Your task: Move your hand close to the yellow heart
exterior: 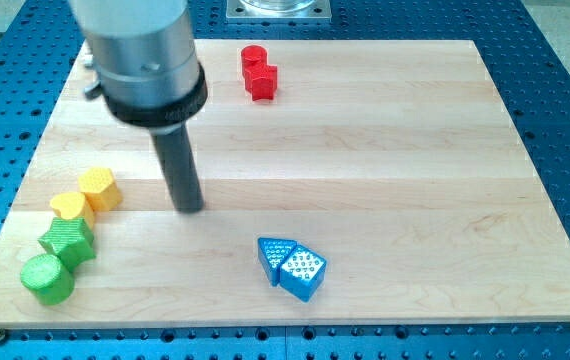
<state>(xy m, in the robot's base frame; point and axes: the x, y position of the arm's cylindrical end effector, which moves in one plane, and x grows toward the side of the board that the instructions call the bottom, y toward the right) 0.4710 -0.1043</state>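
Observation:
The yellow heart (pixel 69 207) lies near the view's left edge of the wooden board (pixel 385 150), touching a yellow hexagon block (pixel 99 188) just above and right of it. My tip (pixel 189 207) rests on the board to the right of both yellow blocks, roughly a block's width or two from the hexagon and farther from the heart. The dark rod rises from the tip to the grey arm body at the view's top left.
A green star block (pixel 67 241) and a green cylinder (pixel 46 279) sit below the yellow heart at the lower left. Two blue blocks (pixel 291 267) lie together at the bottom centre. A red block (pixel 258 73) sits at the top centre.

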